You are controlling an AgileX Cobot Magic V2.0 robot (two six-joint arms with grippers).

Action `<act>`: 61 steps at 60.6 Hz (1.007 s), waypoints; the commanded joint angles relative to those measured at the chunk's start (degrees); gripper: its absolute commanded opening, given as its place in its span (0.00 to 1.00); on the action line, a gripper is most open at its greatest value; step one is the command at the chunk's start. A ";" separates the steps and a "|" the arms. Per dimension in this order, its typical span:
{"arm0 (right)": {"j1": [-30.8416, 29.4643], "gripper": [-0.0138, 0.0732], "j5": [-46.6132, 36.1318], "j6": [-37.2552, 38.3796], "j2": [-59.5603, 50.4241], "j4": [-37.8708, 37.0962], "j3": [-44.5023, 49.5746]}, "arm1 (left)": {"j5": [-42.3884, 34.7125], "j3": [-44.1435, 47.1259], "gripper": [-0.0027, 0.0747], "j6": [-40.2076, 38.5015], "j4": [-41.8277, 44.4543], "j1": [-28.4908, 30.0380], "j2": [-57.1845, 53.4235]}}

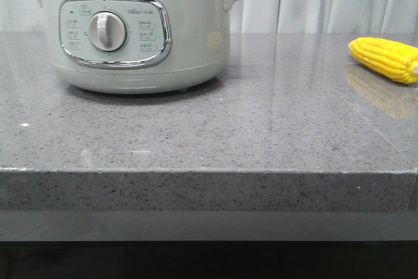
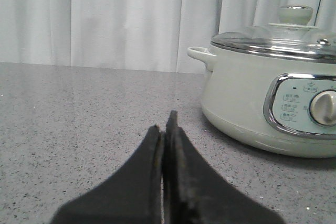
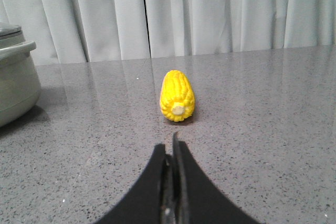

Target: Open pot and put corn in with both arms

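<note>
Kitchen-like setup: speckled grey stone countertop [image 1: 215, 129], electric pot [image 1: 137, 31], pale curtains [image 3: 210, 9] behind.

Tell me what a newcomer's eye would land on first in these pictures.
The bright yellow corn jumps out first, lying alone on the grey stone table at its right edge. Next comes the big pale pot at the back left, its glass lid on. Both the left gripper and the right gripper are shut, low over the table.

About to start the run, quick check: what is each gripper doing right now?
Left gripper: closed, fingers pressed together, holding nothing, short of the pot.
Right gripper: closed, holding nothing, the corn lying ahead of it.
</note>
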 commanded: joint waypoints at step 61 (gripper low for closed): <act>-0.21 0.08 8.95 -0.05 0.64 -0.58 -15.06 | 0.70 -14.96 0.01 -0.28 -2.17 0.20 2.87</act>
